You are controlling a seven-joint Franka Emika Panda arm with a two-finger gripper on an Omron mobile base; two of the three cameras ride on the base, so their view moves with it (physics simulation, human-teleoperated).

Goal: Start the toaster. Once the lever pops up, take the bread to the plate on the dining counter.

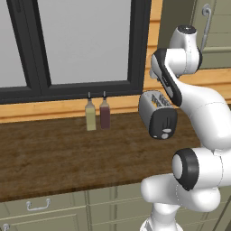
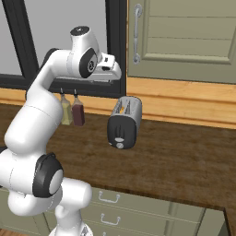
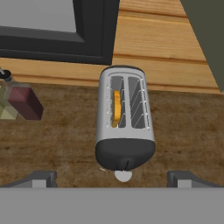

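Note:
The silver-grey toaster [image 3: 125, 118] stands on the dark wood worktop [image 1: 54, 153] by the wall, its black end panel [image 2: 120, 131] facing me. The bread [image 3: 116, 108] sits upright in its left slot, with an orange-tan edge showing. The lever [image 3: 127, 164] is a small light grey tab on the end panel. My gripper [image 3: 113, 179] hovers above and in front of the toaster, open, with nothing between its fingertips [image 3: 41, 178]. In the left base view my arm leaves the toaster [image 1: 155, 113] almost wholly in view. The plate and the dining counter are out of view.
Two bottles, one pale [image 1: 90, 115] and one dark red [image 1: 104, 113], stand left of the toaster against the wooden wall strip. A black-framed window [image 1: 81, 45] is behind them. A cabinet door with a handle [image 2: 136, 34] hangs above to the right. Drawers [image 2: 108, 197] run under the worktop.

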